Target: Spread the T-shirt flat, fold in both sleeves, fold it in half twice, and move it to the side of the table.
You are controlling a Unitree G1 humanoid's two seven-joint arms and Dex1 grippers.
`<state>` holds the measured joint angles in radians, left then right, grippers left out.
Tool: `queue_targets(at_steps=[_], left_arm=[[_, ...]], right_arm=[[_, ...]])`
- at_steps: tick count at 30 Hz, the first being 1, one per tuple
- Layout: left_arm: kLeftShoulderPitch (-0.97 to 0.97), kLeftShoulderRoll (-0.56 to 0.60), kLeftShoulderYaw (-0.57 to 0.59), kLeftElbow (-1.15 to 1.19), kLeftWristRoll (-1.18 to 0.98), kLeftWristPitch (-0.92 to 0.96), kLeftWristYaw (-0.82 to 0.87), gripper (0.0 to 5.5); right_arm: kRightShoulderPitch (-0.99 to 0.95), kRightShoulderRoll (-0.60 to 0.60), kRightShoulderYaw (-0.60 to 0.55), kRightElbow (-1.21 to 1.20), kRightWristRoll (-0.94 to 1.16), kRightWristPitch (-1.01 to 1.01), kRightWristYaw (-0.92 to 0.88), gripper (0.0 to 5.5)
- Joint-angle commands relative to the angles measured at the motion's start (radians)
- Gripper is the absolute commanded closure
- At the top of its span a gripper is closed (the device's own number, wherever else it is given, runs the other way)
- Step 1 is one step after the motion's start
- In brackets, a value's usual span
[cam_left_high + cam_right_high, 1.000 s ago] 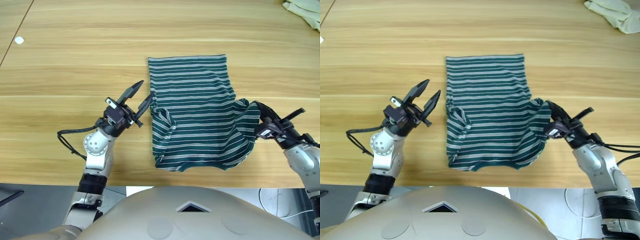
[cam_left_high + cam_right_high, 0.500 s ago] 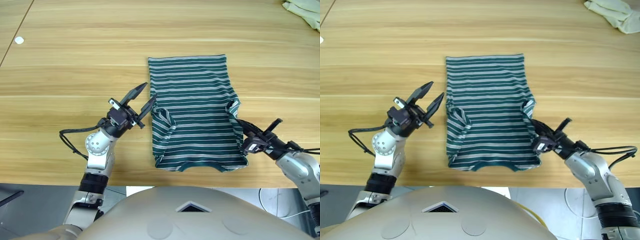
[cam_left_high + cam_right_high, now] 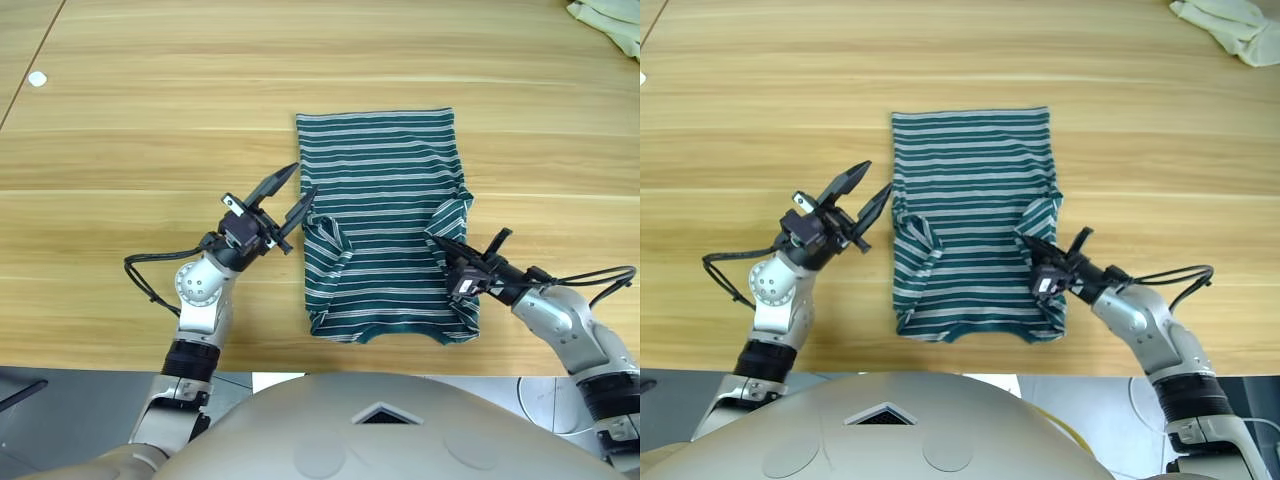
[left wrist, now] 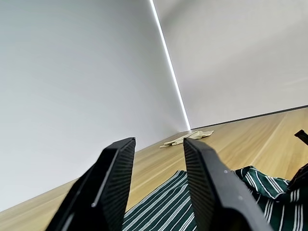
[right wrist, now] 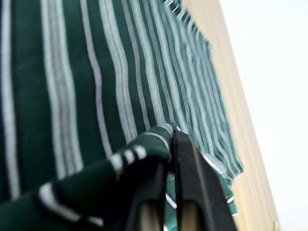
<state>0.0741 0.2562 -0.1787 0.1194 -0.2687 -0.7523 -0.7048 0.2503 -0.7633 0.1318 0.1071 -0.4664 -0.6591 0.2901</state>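
The left arm sits low over the near part of the wooden tabletop (image 3: pixel 150 120), forearm raised and angled toward the shirt. The left gripper (image 3: pixel 304 179) is at the left edge of the green-and-white striped T-shirt (image 3: pixel 385 190), with its black fingers (image 4: pixel 209 183) released and spread, nothing between them. Whether a fingertip touches the cloth cannot be told. A black cable (image 3: pixel 145 282) loops out beside that wrist.

The right arm comes in from the near right, elbow bent and forearm pointing inward across the shirt's right side. The right gripper (image 3: pixel 442 247) has its fingers (image 5: pixel 185 178) clenched on a fold of striped fabric, drawn in over the shirt's body.

The T-shirt lies in the middle of the tabletop. Its far half is flat and straight-edged, its near half rumpled, with a raised crease by the left edge.

A crumpled cream cloth (image 3: pixel 608 22) lies at the far right corner, well apart from the shirt. A small white spot (image 3: pixel 38 79) sits far left.
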Motion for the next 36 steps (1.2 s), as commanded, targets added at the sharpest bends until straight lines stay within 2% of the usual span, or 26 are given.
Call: queue_targets(at_steps=[1, 7, 12, 18, 20, 23, 25, 29, 30, 33, 36], left_arm=[[0.007, 0.016, -0.006, -0.011, 0.004, -0.006, -0.017, 3.62], [0.028, 0.025, -0.004, -0.035, 0.0, 0.001, -0.016, 3.62], [0.09, 0.141, -0.029, -0.049, 0.062, -0.003, -0.094, 3.62], [0.119, 0.258, -0.047, -0.053, 0.134, 0.012, -0.148, 3.62], [0.111, 0.27, -0.044, -0.038, 0.143, 0.012, -0.145, 3.62], [0.099, 0.3, -0.048, -0.005, 0.186, 0.015, -0.145, 3.62], [0.098, 0.329, -0.057, 0.013, 0.243, 0.008, -0.148, 3.62], [0.094, 0.413, -0.052, -0.02, 0.293, 0.011, -0.172, 3.62], [0.103, 0.436, -0.069, -0.042, 0.301, 0.018, -0.191, 3.62], [0.138, 0.496, -0.159, -0.129, 0.319, 0.049, -0.277, 3.62], [0.177, 0.567, -0.209, -0.215, 0.311, 0.064, -0.34, 3.62]], right_arm=[[0.018, -0.038, -0.004, -0.011, 0.016, -0.012, 0.036, 4.67], [0.102, -0.094, -0.062, -0.061, 0.079, -0.011, 0.069, 3.67], [0.13, -0.126, -0.063, 0.059, 0.046, 0.02, 0.08, 3.67], [0.179, -0.151, -0.105, 0.038, 0.043, 0.026, 0.055, 3.67], [0.196, -0.14, -0.129, -0.046, 0.136, -0.011, 0.065, 3.67], [0.203, -0.103, -0.165, -0.197, 0.39, -0.076, 0.079, 3.67], [0.19, -0.087, -0.19, -0.212, 0.454, -0.07, 0.082, 3.67], [0.145, -0.058, -0.181, -0.156, 0.46, -0.068, 0.109, 3.67], [0.137, -0.063, -0.202, -0.138, 0.497, -0.076, 0.12, 3.67], [0.11, -0.102, -0.278, 0.042, 0.438, -0.106, 0.108, 3.67], [-0.002, -0.087, -0.288, 0.216, 0.391, -0.118, 0.078, 3.67]])
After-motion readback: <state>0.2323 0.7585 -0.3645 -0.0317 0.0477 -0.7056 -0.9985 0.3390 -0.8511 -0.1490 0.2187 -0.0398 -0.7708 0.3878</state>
